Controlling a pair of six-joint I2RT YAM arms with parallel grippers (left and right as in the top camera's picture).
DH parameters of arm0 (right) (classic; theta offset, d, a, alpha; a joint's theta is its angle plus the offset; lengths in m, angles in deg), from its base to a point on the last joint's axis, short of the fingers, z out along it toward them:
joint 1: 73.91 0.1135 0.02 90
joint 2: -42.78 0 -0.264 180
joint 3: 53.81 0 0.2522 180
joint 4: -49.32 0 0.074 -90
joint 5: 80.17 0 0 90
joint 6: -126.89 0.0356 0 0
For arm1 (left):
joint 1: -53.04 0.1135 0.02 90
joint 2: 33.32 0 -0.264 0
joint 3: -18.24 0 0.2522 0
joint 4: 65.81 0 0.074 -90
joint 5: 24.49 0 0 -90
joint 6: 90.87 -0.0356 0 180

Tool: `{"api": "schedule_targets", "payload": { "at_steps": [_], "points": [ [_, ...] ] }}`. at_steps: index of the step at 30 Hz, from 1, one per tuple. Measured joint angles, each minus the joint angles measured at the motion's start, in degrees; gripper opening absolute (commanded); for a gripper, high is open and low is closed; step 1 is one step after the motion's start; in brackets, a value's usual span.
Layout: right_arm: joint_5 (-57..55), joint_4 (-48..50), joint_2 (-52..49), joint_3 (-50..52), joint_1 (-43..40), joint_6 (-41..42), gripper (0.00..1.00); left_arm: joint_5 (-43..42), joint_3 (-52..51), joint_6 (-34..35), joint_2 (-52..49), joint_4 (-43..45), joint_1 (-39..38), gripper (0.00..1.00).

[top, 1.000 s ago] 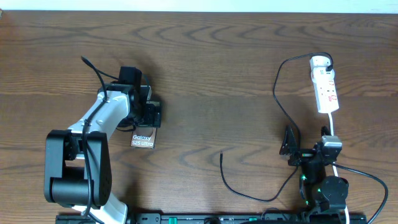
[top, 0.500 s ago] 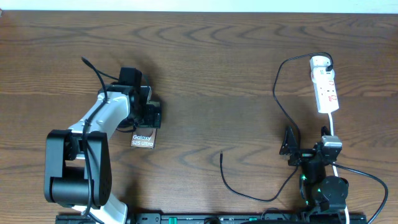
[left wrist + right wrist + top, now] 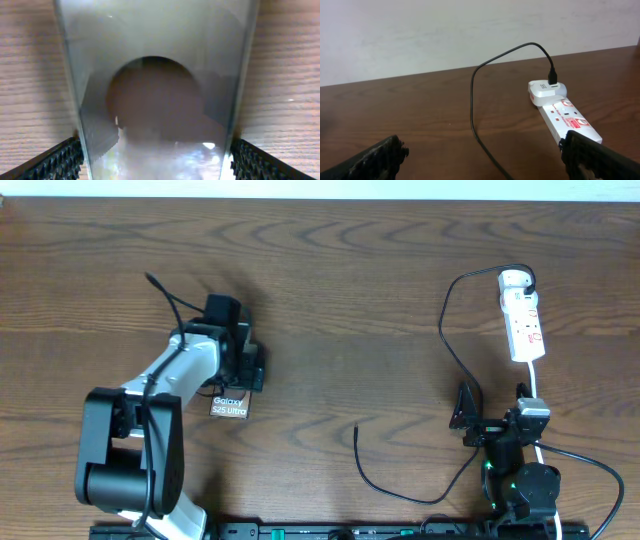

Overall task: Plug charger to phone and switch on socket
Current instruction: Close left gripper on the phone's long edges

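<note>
The phone (image 3: 229, 407), a bronze-brown slab with white "Galaxy" lettering, lies on the table at the left. My left gripper (image 3: 245, 372) is open and down over its far end. In the left wrist view the phone (image 3: 155, 100) fills the frame and my left gripper's (image 3: 155, 167) fingers flank its two long edges. The socket (image 3: 524, 320) lies at the far right. The charger (image 3: 400, 492) runs from the socket's far end in a long loop to its free plug tip (image 3: 357, 430). My right gripper (image 3: 490, 420) is open and empty near the socket's white cord.
In the right wrist view the socket (image 3: 570, 117) lies ahead on the right, with the charger (image 3: 472, 105) curving across the bare wood between my right gripper's (image 3: 482, 150) fingers. A pale wall stands behind the table's far edge.
My left arm and gripper have shifted slightly right and toward the front over the phone. The phone, the charger and the right arm have not moved.
</note>
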Motion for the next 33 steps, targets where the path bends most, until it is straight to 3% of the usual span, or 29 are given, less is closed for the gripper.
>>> {"api": "schedule_targets", "payload": {
  "at_steps": [33],
  "points": [
    [0.0, 0.0, 0.0, 0.0, 0.0, 0.0, 0.99, 1.8, 0.0, 0.0, 0.0, 0.2, -2.3, 0.92]
  ]
}}
